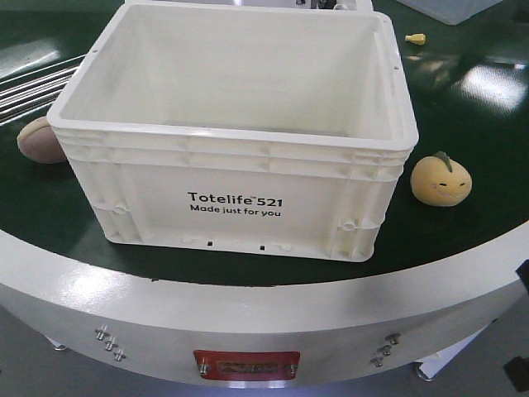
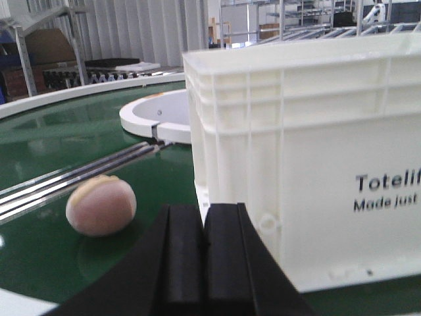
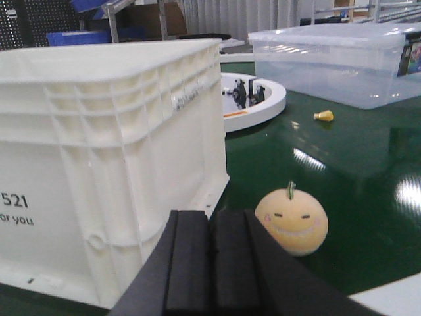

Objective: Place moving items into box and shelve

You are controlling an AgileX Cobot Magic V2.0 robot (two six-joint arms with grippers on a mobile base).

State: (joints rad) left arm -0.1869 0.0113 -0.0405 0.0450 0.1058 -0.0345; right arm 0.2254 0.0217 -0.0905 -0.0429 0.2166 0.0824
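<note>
"Where is the cream-white rectangular plastic box [image 1: 149, 198] sitting?"

"It is standing upright and open-topped on the green tabletop [image 1: 496, 149], near the middle of the curved front edge, with its black "Totelife 521" print facing that edge."

"And what is lying around it?"

"A pinkish macaron-shaped soft toy [image 1: 40, 139] is resting just beside the box's left wall, towards the left edge of the surface. An orange round plush with a smiling face [image 1: 440, 179] is sitting near the box's front right corner, apart from it. Further back, a small yellow piece [image 1: 416, 38] is lying in front of a clear plastic lidded tub [image 3: 335, 62]."

"What are the arms doing?"

"The left gripper [image 2: 205, 227] is held level back from the box, pointing towards its front left corner, its black fingers pressing together on nothing. The right gripper [image 3: 213, 227] is back from the box too, pointing towards the front right corner, clenched just the same, with the plush just beyond it."
</note>
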